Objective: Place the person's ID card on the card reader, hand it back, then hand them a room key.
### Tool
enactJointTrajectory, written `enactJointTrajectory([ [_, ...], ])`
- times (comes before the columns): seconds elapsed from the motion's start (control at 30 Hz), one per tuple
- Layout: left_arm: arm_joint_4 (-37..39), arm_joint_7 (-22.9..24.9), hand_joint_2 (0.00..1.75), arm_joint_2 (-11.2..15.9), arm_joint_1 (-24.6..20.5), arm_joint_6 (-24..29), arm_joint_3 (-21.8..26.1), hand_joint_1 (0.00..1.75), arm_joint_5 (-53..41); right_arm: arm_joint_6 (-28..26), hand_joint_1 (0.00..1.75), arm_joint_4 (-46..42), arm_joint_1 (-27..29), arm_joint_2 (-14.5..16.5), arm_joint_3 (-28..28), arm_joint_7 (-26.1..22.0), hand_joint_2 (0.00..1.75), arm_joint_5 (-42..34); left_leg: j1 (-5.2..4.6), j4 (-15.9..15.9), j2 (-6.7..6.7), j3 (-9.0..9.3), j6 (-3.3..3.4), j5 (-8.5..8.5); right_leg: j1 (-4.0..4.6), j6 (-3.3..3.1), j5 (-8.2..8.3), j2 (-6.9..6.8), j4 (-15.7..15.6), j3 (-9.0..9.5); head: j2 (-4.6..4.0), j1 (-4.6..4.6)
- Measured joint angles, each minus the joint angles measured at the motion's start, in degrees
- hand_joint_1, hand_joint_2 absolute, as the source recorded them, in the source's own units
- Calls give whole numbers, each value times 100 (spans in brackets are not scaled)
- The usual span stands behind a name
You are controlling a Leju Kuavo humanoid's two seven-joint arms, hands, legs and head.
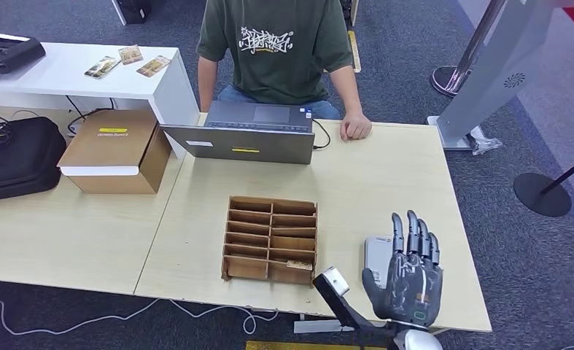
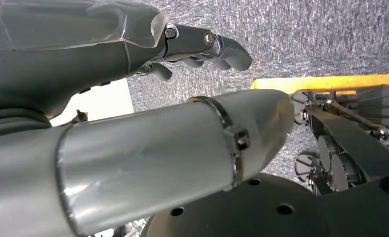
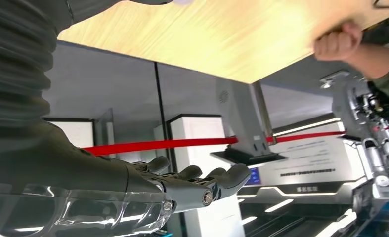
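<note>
While the right hand [image 1: 404, 281] hovers empty, fingers straight and together, above the reader [image 1: 378, 257], the left hand [image 2: 202, 47] hangs open, holding nothing.

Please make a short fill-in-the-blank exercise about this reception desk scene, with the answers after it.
1. The right hand is raised over the grey ____ near the table's front edge.
2. The laptop stands in front of the ____.
3. The wooden organizer lies ____ the laptop and the robot.

Answers: card reader; person; between
</note>
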Motion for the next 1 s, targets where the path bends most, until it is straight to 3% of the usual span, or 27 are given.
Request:
enactJointTrajectory([
  [0.53, 2, 11, 0, 21, -14, 38, -2, 0, 78, -779, 0, 412, -359, -281, 666, 58, 175, 0, -1, 1, 3, 6, 1, -4, -1, -2, -3, 1, -1, 4, 0, 1],
  [0.83, 2, 11, 0, 26, -16, 31, -2, 0, 175, -358, 0, 565, -228, -271, 1047, 12, 175, 0, 0, -1, 3, 5, -3, -7, 0, -6, -8, 3, 0, 2, 0, 0],
  [1.0, 2, 11, 0, 26, -9, 13, -2, 0, 177, 53, 0, 593, -71, -112, 1015, -504, 175, -1, 0, -1, 4, 5, -3, -7, 0, -5, -8, 3, 0, 3, 0, 1],
])
